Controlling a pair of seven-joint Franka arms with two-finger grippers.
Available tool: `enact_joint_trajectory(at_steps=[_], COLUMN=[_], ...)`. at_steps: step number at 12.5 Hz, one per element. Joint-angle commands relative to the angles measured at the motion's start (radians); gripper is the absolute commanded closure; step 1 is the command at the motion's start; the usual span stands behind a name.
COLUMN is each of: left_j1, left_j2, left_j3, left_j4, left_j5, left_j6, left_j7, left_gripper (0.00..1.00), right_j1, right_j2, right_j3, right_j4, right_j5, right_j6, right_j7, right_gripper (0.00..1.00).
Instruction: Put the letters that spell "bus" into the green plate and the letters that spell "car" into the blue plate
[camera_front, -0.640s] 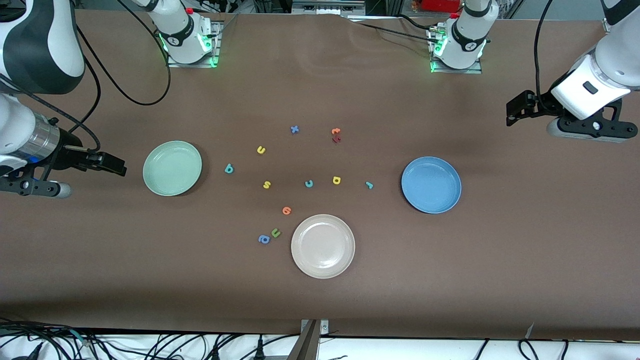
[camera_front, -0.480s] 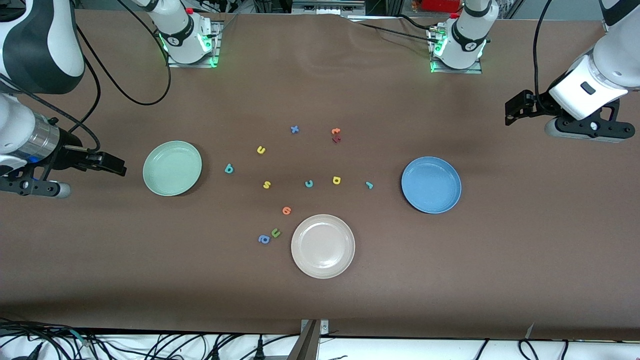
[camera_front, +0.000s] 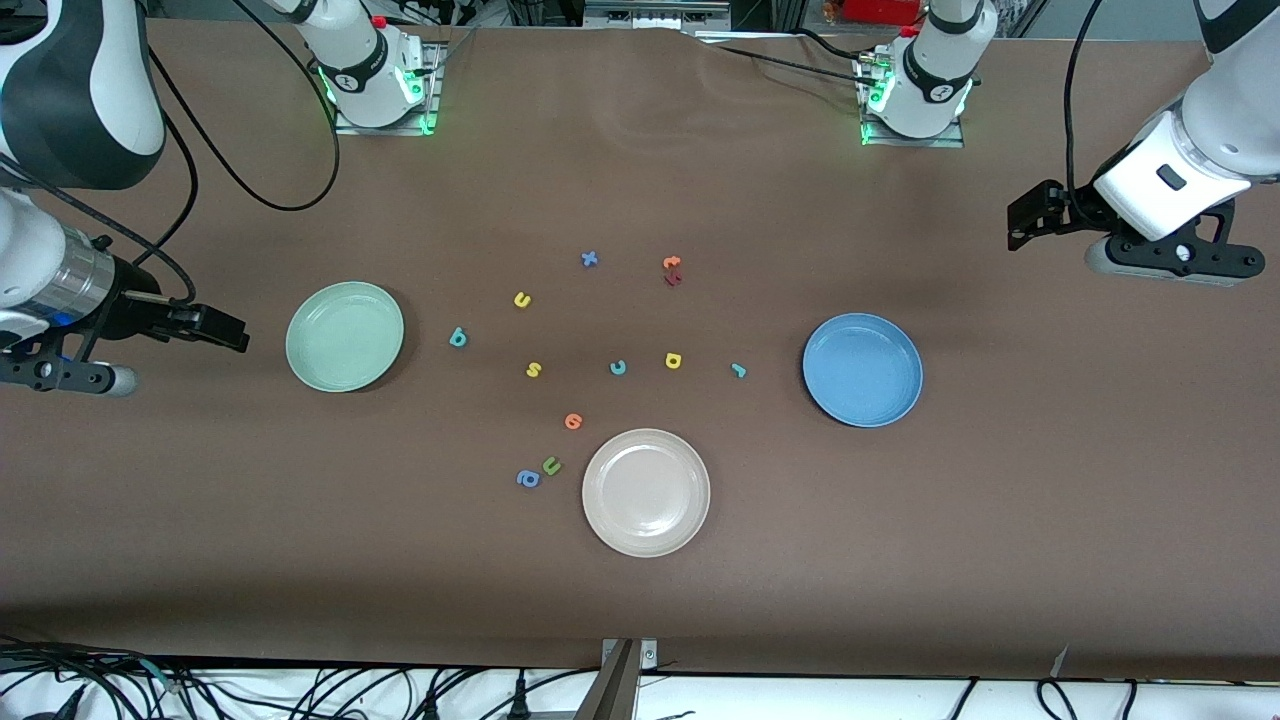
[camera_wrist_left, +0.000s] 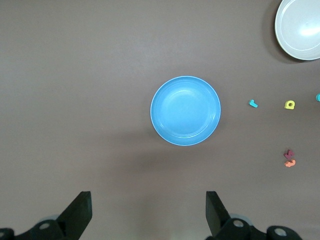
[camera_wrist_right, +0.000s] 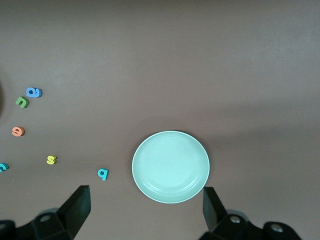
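Left gripper (camera_front: 1030, 215) wide open, empty, at two o'clock from blue plate (camera_front: 862, 369), right gripper (camera_front: 225, 330) wide open, empty, at nine o'clock from green plate (camera_front: 344, 335).

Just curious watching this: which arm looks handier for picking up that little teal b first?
The right. Its open right gripper hangs at the green plate's end, and the teal b lies beside that plate. The left gripper hangs open past the blue plate.
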Motion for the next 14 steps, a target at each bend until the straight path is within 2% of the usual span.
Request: enact_joint_trajectory(at_steps=[1,7,11,14], left_j1=[-0.010,-0.010,-0.010,-0.010], left_j2=[0.004,0.013,0.013,0.019], left_j3=[0.004,0.004,0.006,0.006], left_j4=[0.013,0.028,0.028,0.033], left_j5=[0.011,0.008,0.008,0.011], left_j6=[-0.021,-0.021,-0.022,-0.022], left_j7=[0.016,0.016,0.016,0.018], left_gripper=[0.00,0.00,0.00,0.00], right_j1=[0.000,0.001,0.016,0.026], right_j2=[-0.012,-0.053,-0.044,-0.046], right_j3=[0.006,0.042,0.044,0.042], right_j4=[-0.006,-0.011,-0.008,-0.016], right_j5=[-0.009,-0.009,-0.013,-0.017], right_j6=[-0.011,-0.101,-0.028,-0.032], right_j7=[0.011,0.020,0.040,0.054], right_gripper=[0.01,0.01,0.01,0.01])
